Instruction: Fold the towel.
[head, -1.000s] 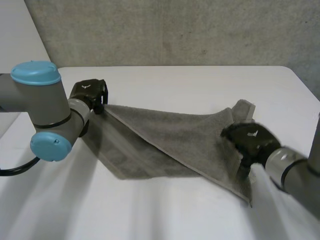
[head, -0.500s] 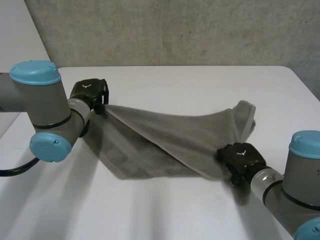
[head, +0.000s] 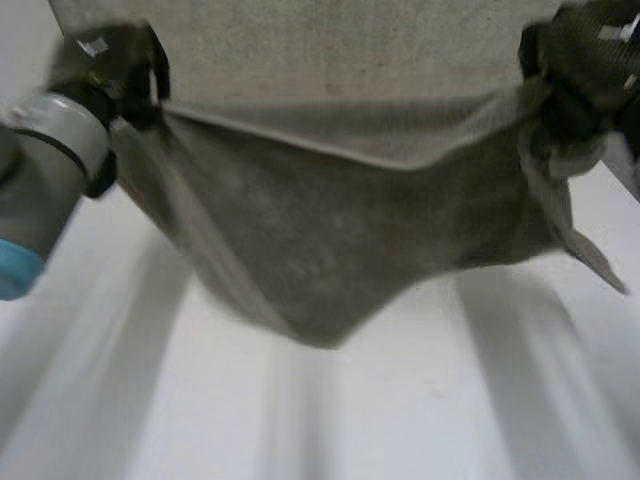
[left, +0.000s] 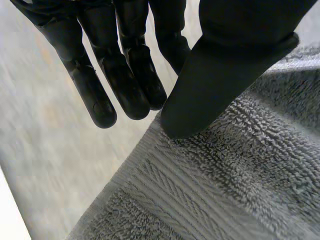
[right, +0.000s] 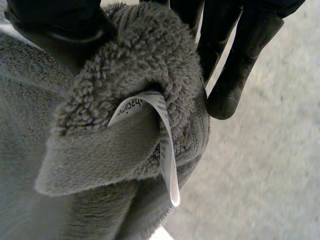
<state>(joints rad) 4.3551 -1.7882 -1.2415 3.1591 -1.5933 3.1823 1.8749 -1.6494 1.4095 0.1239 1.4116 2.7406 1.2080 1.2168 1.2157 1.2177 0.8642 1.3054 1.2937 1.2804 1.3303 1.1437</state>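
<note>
The grey towel (head: 340, 230) hangs in a sagging span between my two raised hands, above the white table (head: 420, 420). My left hand (head: 110, 65) holds one upper corner; in the left wrist view its thumb (left: 220, 75) presses the towel's edge (left: 240, 190) against the fingers. My right hand (head: 580, 60) holds the opposite upper corner. In the right wrist view that corner of the towel (right: 100, 140) is bunched between thumb and fingers (right: 240, 55), and a white label (right: 167, 145) sticks out of the bunch. A loose flap trails down below the right hand.
A grey concrete wall (head: 350, 40) stands behind the table. The towel's lowest point hangs near the table's middle.
My right hand has shut on the towel's right corner. Both hands have lifted, and the towel has come up off the table to hang between them.
</note>
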